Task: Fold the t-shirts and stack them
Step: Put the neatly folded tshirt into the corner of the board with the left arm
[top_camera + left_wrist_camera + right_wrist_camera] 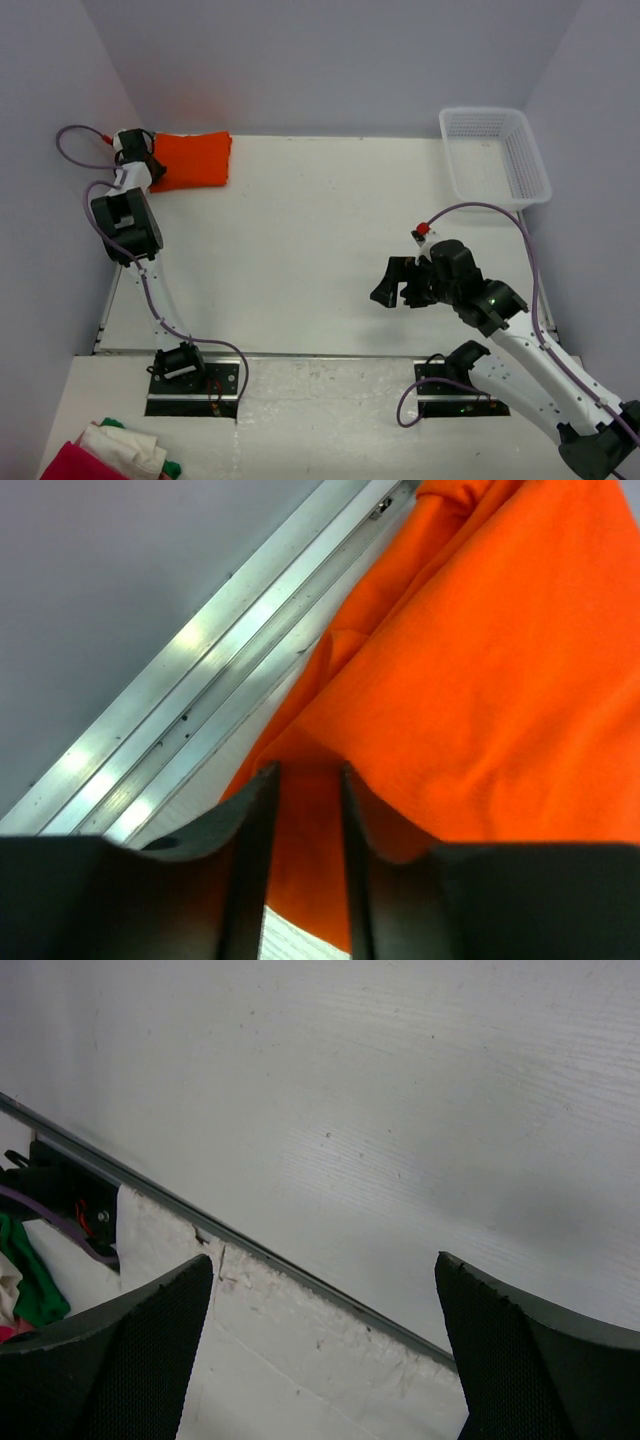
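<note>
A folded bright orange t-shirt [192, 160] lies at the table's far left corner, and it fills the left wrist view [480, 680]. My left gripper [152, 166] is at the shirt's left edge. In the wrist view the left gripper [305, 772] has its jaws a narrow gap apart, with the shirt's edge lying between and under them, not pinched. My right gripper [396, 284] hovers over the bare table right of centre. Seen from its own wrist, the right gripper [325, 1265] is wide open with nothing in it.
A white mesh basket [495, 155] stands at the far right. A red, white and green cloth pile [110, 455] lies off the table at the near left, and part of this cloth pile [25, 1280] shows in the right wrist view. A metal rail [200, 680] runs beside the shirt.
</note>
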